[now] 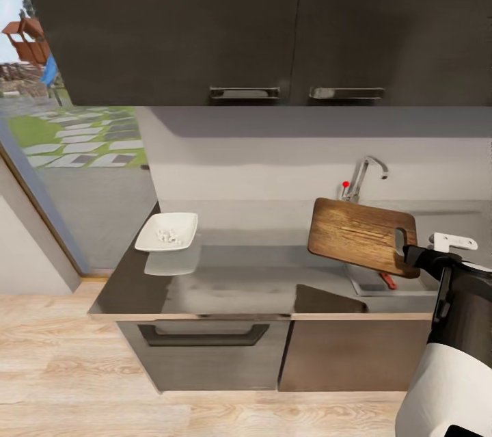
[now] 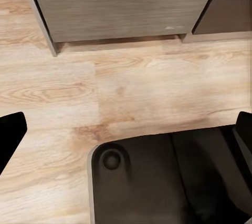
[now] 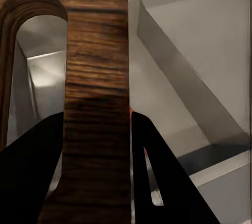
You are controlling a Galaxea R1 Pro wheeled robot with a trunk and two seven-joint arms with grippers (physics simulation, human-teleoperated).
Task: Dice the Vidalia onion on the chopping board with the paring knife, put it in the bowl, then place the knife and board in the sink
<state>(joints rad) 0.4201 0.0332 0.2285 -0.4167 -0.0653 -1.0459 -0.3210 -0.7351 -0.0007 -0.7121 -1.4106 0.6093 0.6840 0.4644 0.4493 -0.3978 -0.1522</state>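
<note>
My right gripper [image 1: 404,246] is shut on the dark brown chopping board [image 1: 361,234] at its handle-hole end and holds it tilted in the air over the steel sink [image 1: 365,284]. In the right wrist view the black fingers [image 3: 157,174] pinch the board [image 3: 97,50] beside its slot, with the sink's walls [image 3: 194,77] behind. The paring knife's red-orange handle [image 1: 388,280] peeks out in the basin below the board's edge. At the countertop's [image 1: 239,280] left end the white bowl [image 1: 167,230] holds small pale diced onion pieces [image 1: 169,236]. My left gripper [image 2: 126,132] hangs open over the floor.
The chrome tap [image 1: 363,177] with its red knob [image 1: 346,184] stands behind the board. Dark wall cabinets [image 1: 273,20] hang above the worktop. A glass door [image 1: 61,150] is at the left. Beneath the left gripper are wooden floor [image 2: 131,87] and my dark base [image 2: 168,182].
</note>
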